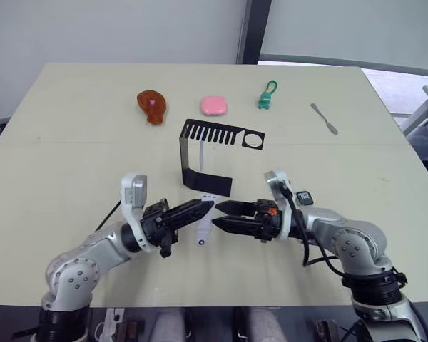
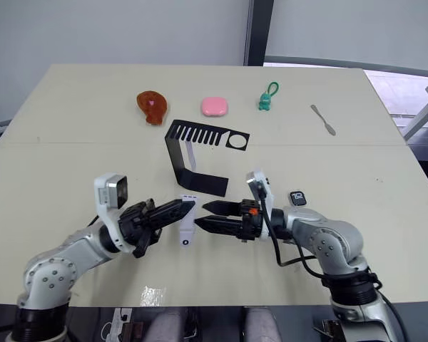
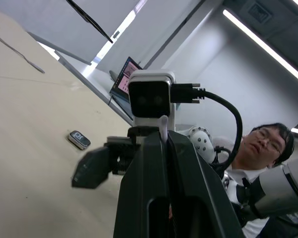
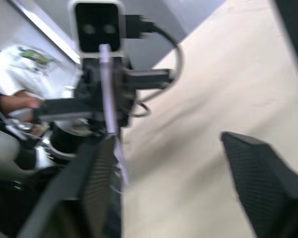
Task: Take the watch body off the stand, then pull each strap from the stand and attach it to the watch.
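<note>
Strap (image 2: 187, 229) in left pincer (image 2: 186, 206)

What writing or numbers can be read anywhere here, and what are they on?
Watch body: white digits on its black screen, too small to read; they also show in the left wrist view, still illegible.
Laptop screen behind the table's far edge: pinkish content, no legible text.
Person's white shirt: a green print, too blurred to read.
Stand, strap and the other things on the table: no lettering visible.

Along the table's (image 1: 71, 157) far side I see a brown toy (image 1: 152, 105), pink soap-like block (image 1: 214, 106), green keychain figure (image 1: 266, 95) and grey spatula tool (image 1: 324, 118).
</note>
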